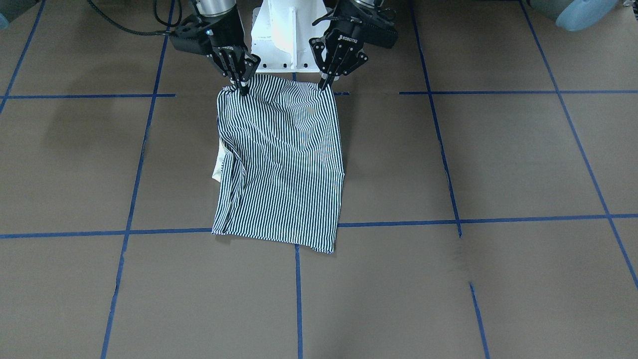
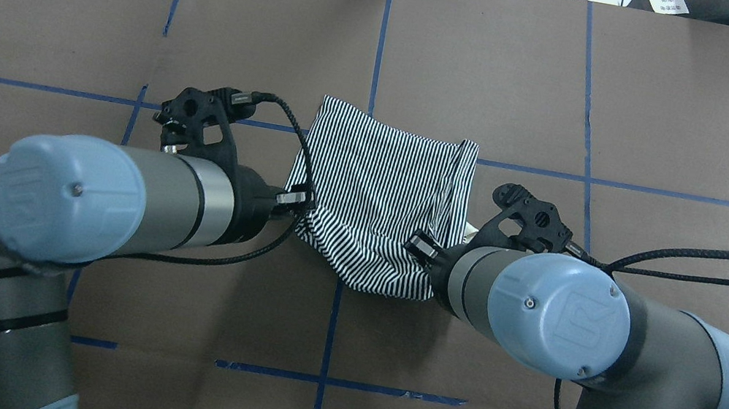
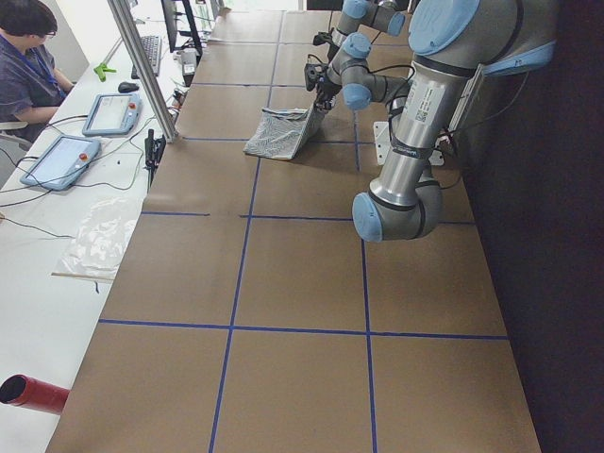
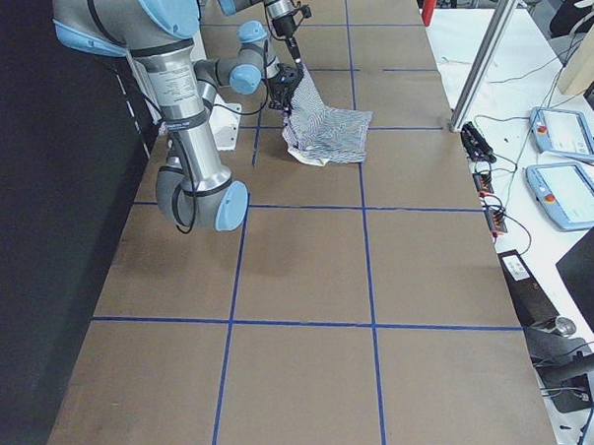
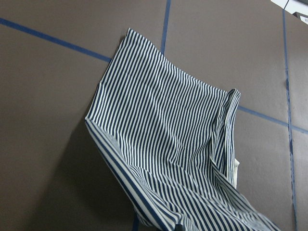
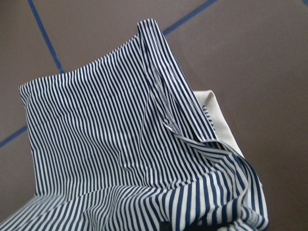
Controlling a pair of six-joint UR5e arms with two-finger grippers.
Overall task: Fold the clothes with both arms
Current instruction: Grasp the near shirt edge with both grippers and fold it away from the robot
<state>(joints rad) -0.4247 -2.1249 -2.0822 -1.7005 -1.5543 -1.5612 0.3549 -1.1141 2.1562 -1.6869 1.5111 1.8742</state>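
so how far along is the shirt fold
Done: the shirt is already a narrow panel, sides folded in, cream collar peeking out one side. In hand: the left gripper and right gripper each pinch a corner of its robot-side edge, raised, while the far edge lies on the table. Left: probably lay that edge over the far one and release.

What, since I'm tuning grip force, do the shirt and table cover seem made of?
The shirt: thin, soft matte cloth, probably cotton-like knit; it drapes and wrinkles where lifted. The table cover: matte brown paper or card, judging by flat sheet seams; which one is unclear.
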